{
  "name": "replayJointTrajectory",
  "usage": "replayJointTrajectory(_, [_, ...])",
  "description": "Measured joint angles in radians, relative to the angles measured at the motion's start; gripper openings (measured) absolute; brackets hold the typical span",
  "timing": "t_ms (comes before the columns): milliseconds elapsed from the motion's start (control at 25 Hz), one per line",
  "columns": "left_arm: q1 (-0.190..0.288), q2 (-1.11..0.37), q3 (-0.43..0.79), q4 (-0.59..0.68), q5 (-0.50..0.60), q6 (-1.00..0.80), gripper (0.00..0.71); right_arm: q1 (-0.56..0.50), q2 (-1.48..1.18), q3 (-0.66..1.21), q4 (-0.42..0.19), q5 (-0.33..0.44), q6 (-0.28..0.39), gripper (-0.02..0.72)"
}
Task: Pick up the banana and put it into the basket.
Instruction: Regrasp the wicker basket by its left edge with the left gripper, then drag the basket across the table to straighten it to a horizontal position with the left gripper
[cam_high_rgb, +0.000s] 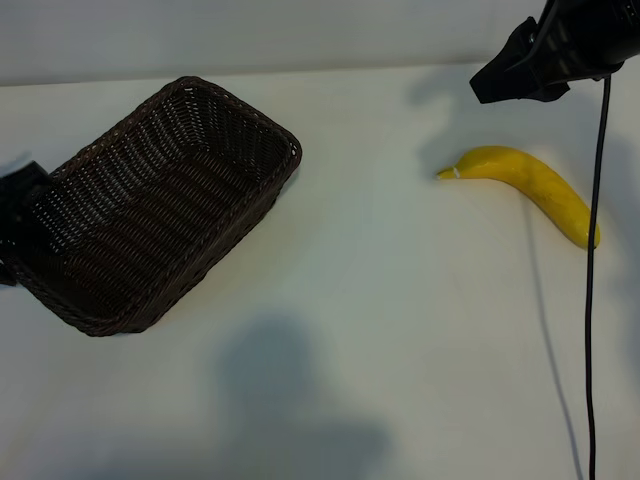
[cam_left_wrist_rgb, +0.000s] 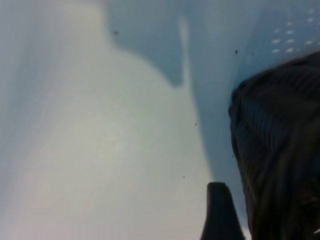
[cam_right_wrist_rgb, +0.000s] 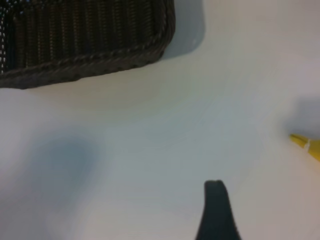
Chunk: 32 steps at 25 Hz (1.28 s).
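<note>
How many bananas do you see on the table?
1. The banana lies on the white table at the exterior view's right, apart from the basket at its left. None shows inside the basket.

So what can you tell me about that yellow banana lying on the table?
The banana is one smooth, bright yellow fruit, gently curved, with a pale stem tip pointing toward the basket. It lies flat on the white table, alone, well apart from the basket. Nothing grips or touches it; a black cable crosses in front of its far end in the exterior view. The right wrist view catches only its stem tip.
</note>
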<state>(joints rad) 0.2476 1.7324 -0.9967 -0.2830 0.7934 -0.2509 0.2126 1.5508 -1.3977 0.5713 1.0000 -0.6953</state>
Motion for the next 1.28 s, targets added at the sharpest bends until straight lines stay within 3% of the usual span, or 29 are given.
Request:
replayJointTrajectory(120, [0.000,0.048,0.001,-0.043,-0.012,0.048,0.485,0.000,0.000,0.000,0.000,0.000,0.000,0.503])
replayJointTrajectory(160, [0.000,0.053,0.002,-0.049,-0.014,0.067,0.451,0.000,0.000,0.000,0.000,0.000,0.000,0.503])
replayJointTrajectory(280, [0.000,0.049,0.002,-0.061,-0.021,0.089,0.201,0.000,0.000,0.000,0.000,-0.001,0.000,0.503])
replayJointTrajectory(640, [-0.001,0.026,-0.024,-0.077,0.035,0.169,0.190,0.000,0.000,0.000,0.000,-0.008,0.000,0.503])
replayJointTrajectory(920, [-0.001,-0.002,-0.208,-0.031,0.223,0.199,0.190,0.000,0.000,0.000,0.000,-0.010,0.001,0.503])
replayJointTrajectory(1280, [-0.001,-0.002,-0.430,-0.083,0.381,0.258,0.190,0.000,0.000,0.000,0.001,-0.011,0.001,0.503])
